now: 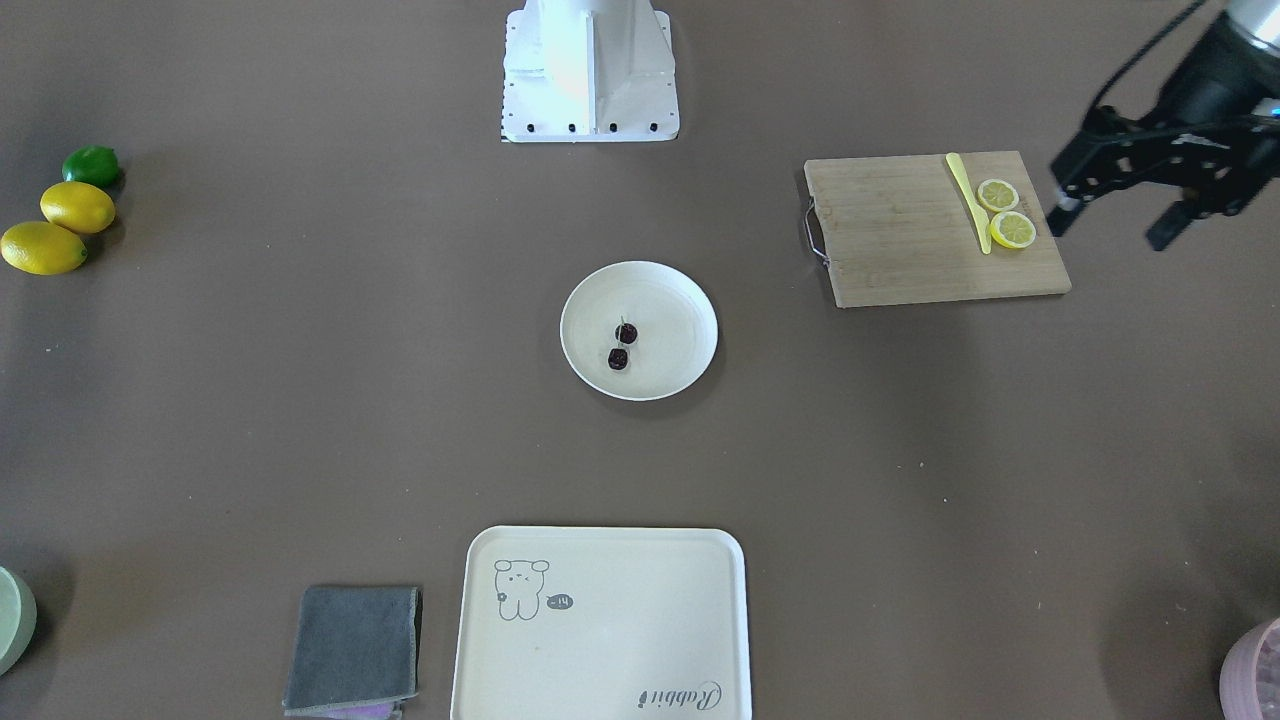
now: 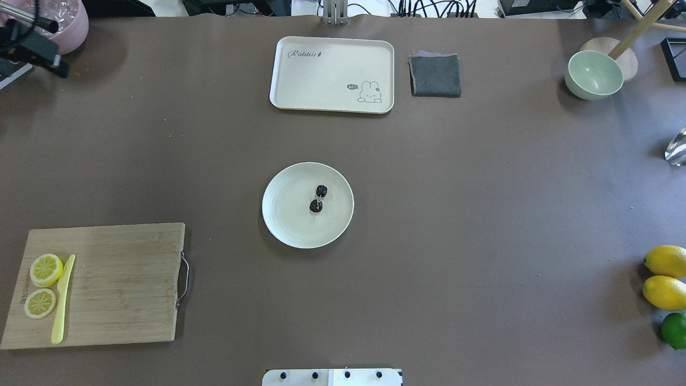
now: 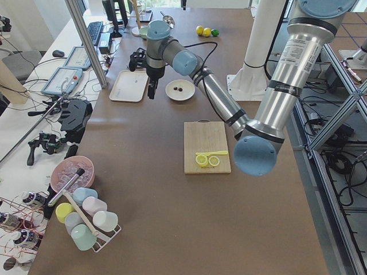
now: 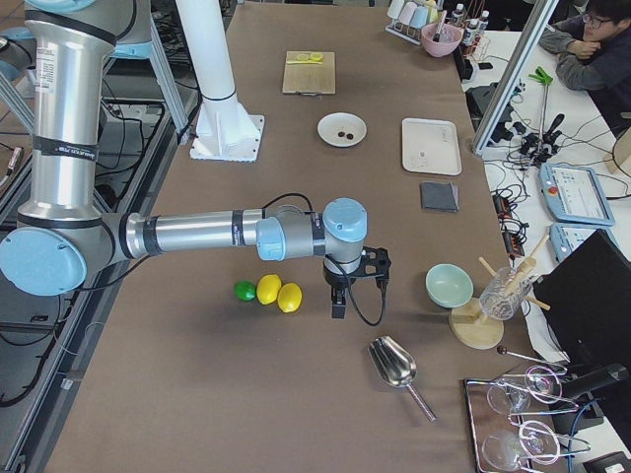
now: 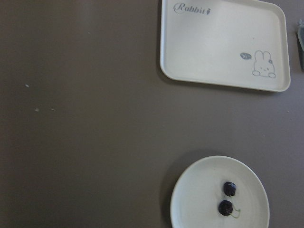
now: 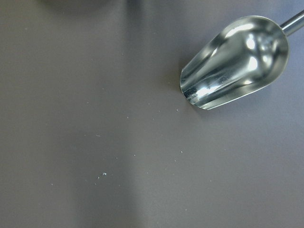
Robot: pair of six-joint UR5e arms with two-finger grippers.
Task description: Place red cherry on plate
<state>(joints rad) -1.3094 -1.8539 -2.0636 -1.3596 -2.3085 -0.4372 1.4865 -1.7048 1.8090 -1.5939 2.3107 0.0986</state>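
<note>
The red cherry (image 1: 620,345), a pair of tiny dark fruits on a thin stem, lies inside the round cream plate (image 1: 680,300) at the table's middle. The overhead view shows the cherry (image 2: 318,198) just right of the plate's (image 2: 284,214) centre, and the left wrist view has it (image 5: 227,198) at the lower right. My left gripper (image 1: 1115,228) hovers high beyond the cutting board, far from the plate, open and holding nothing. My right gripper (image 4: 338,296) shows in the exterior right view, near the lemons; I cannot tell whether it is open or shut.
A wooden cutting board (image 2: 123,279) carries two lemon slices and a yellow knife. A cream tray (image 2: 321,80), a grey cloth (image 2: 435,75) and a green bowl (image 2: 594,75) line the far side. Two lemons (image 2: 667,279) and a lime sit right. A metal scoop (image 6: 232,61) lies under the right wrist.
</note>
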